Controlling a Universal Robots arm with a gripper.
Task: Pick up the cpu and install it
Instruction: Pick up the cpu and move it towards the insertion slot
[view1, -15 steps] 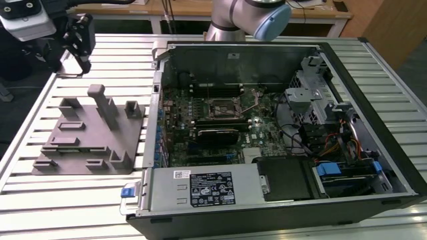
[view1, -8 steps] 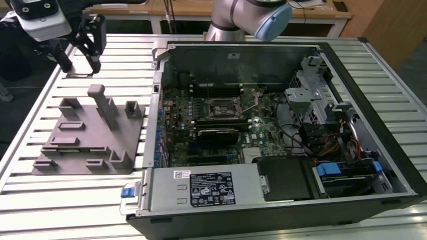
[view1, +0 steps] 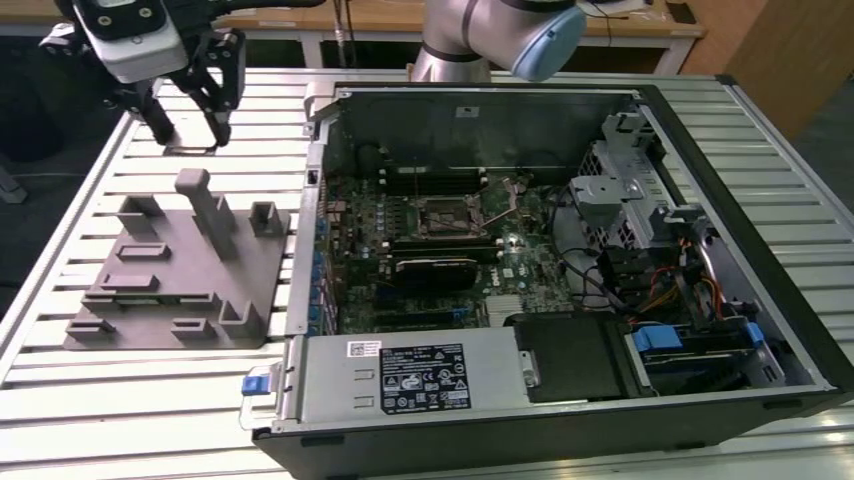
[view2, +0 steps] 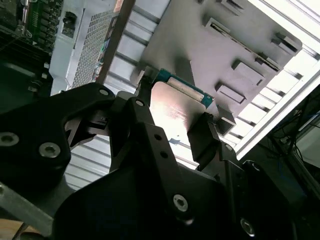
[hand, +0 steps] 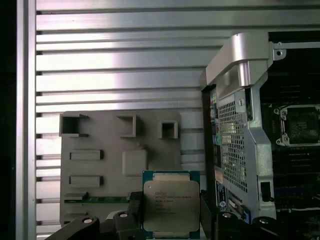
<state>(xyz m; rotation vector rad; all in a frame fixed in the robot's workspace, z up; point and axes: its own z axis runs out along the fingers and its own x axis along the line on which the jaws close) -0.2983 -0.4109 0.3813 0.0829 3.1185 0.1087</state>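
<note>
The cpu (hand: 171, 202) is clamped by opposite edges in the claw (view1: 191, 133) near the fixture (view1: 160, 270), probably so that its faces are left untouched.

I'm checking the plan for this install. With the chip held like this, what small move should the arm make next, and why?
Probably a sideways carry toward the computer case. The gripper is shut on the cpu and hangs above the table beside the grey fixture, while the socket sits inside the case, toward the exterior view's right.
</note>
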